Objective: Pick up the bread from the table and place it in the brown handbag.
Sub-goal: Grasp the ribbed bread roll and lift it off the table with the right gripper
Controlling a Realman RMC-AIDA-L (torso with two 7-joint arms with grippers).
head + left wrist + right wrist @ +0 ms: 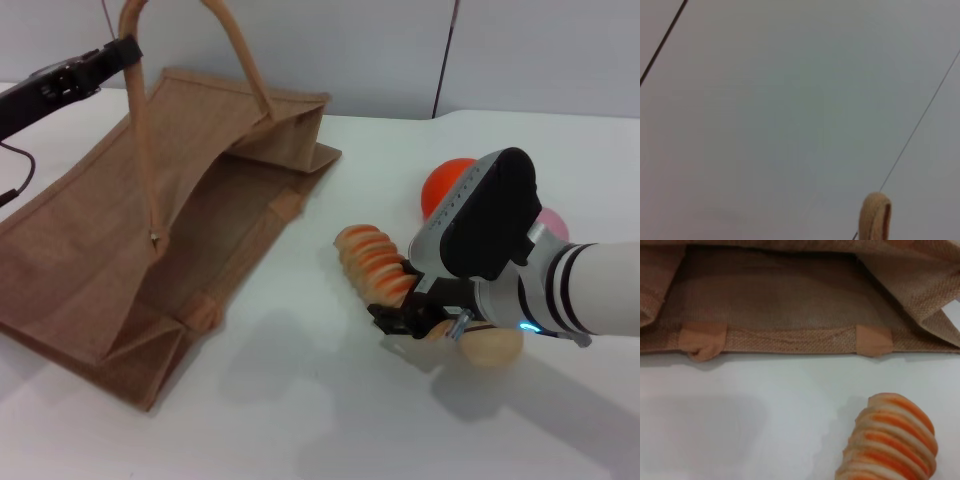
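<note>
The bread [372, 264], a ridged loaf with orange and cream stripes, lies on the white table [300, 420] to the right of the bag's mouth; it also shows in the right wrist view [892, 440]. My right gripper [412, 315] is closing around the loaf's near end. The loaf is not lifted off the table. The brown handbag [90, 250] lies on its side with its mouth open toward the loaf; its inside shows in the right wrist view [775, 295]. My left gripper [122, 52] holds one handle [140, 130] up at the back left; the handle's loop [875, 216] shows in the left wrist view.
An orange ball [447, 185] lies behind my right wrist. A pink object [553, 222] is partly hidden by the arm. A round beige bun [490, 347] lies just under the right gripper. The bag's second handle [240, 50] arches up at the back.
</note>
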